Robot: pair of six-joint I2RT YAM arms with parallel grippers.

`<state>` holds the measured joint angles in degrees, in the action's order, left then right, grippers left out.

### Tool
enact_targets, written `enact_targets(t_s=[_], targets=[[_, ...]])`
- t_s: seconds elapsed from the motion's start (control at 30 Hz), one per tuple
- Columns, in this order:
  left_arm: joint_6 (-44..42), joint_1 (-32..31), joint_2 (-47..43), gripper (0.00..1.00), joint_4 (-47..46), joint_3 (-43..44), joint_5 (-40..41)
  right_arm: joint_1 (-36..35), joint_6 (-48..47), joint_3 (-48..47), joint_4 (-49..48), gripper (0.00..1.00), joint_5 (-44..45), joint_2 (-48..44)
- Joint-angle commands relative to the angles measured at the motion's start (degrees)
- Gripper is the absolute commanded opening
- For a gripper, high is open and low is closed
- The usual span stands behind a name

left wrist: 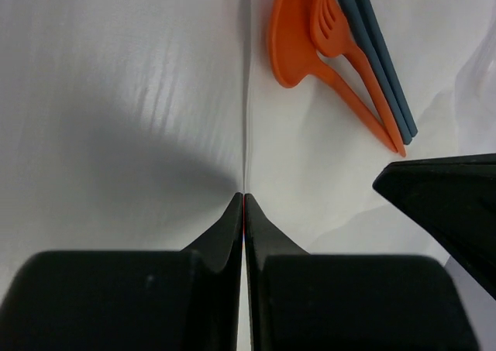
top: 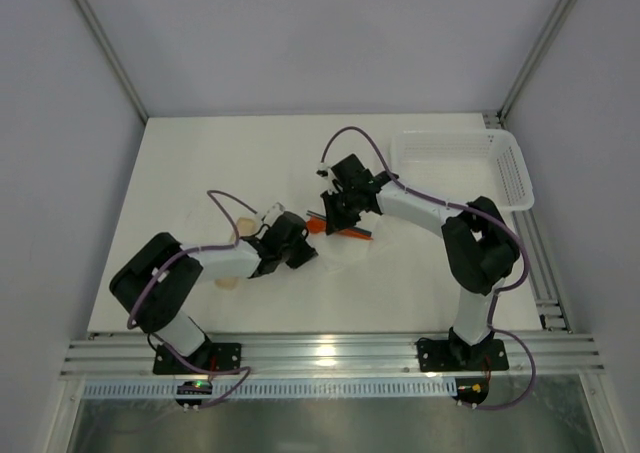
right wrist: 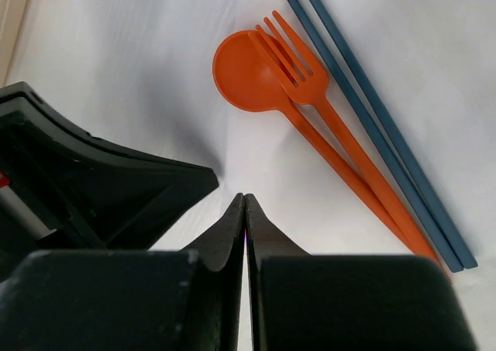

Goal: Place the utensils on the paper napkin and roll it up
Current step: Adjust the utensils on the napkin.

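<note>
A thin white, slightly crinkled paper napkin lies flat near the middle of the white surface, a little closer to its near edge than to its far one. On it rests a small orange plastic spoon with a round bowl. An orange plastic fork lies partly over the spoon, its tines across the bowl's rim and the two handles running close together. Just beside the fork lie two slender blue-grey sticks, side by side and roughly parallel to the handles. All four pieces lie as one tight bundle on the napkin.

The left tool has its jaws pressed fully together. Its tips sit low, right at a straight edge or crease of the napkin that runs away from them. Whether any paper is caught between the jaws cannot be told. The right tool is likewise closed tight with nothing visible between its jaws. Its tips are down by the napkin, just beside the bundle's handles. The two tools are near each other, each showing in the other's wrist view, with the left one on the side of the spoon's bowl.

A white perforated plastic basket sits at the far right corner of the surface, well apart from the napkin.
</note>
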<state>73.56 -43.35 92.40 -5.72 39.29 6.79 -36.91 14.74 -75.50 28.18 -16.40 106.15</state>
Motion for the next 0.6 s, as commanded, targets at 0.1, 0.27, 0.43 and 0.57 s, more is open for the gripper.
enact_targets(t_s=[0.1, 0.27, 0.43, 0.57], targets=[[-0.08, 0.11, -12.49, 0.0, 13.0, -0.97, 7.44, -0.1, -2.44, -1.75, -2.08, 0.04, 1.29, -0.77], [-4.03, 0.11, -15.15, 0.0, 9.96, -0.53, 5.79, -0.1, -2.0, -1.57, -2.7, 0.04, 0.85, -0.51], [-2.99, 0.11, -7.78, 0.0, 1.86, 0.26, 0.78, -0.1, -2.17, -4.2, -1.99, 0.04, 0.93, 1.08], [0.26, 0.11, -3.29, 0.0, -4.9, -0.96, -0.19, -0.01, -2.88, -6.4, -0.16, 0.03, 2.34, 1.87]])
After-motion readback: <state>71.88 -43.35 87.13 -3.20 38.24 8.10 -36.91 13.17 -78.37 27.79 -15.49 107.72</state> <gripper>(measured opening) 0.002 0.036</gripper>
